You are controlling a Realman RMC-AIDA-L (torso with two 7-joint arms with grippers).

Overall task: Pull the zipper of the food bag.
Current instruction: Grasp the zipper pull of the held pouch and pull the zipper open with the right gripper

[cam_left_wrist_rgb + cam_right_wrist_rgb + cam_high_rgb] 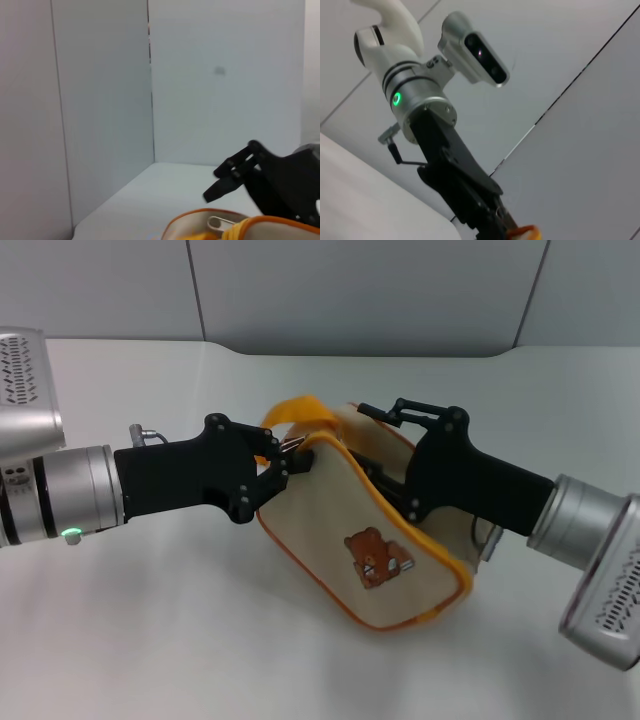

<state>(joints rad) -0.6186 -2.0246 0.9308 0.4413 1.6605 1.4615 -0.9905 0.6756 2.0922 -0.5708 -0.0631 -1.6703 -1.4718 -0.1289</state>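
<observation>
The cream food bag (370, 560), with orange-yellow piping and a brown bear print, lies tilted on the white table between both arms. My left gripper (292, 462) comes from the left and is shut at the bag's left end, on the zipper by the orange strap handle (295, 412). The silvery pull tab (219, 223) shows in the left wrist view beside the strap. My right gripper (378, 445) reaches in from the right behind the bag's top, fingers apart; it also shows in the left wrist view (235, 175). The right wrist view shows my left arm (455, 170).
The white table (150, 620) stretches around the bag, with grey wall panels (350, 290) behind it. Both arms crowd the bag's top edge. No other objects are in view.
</observation>
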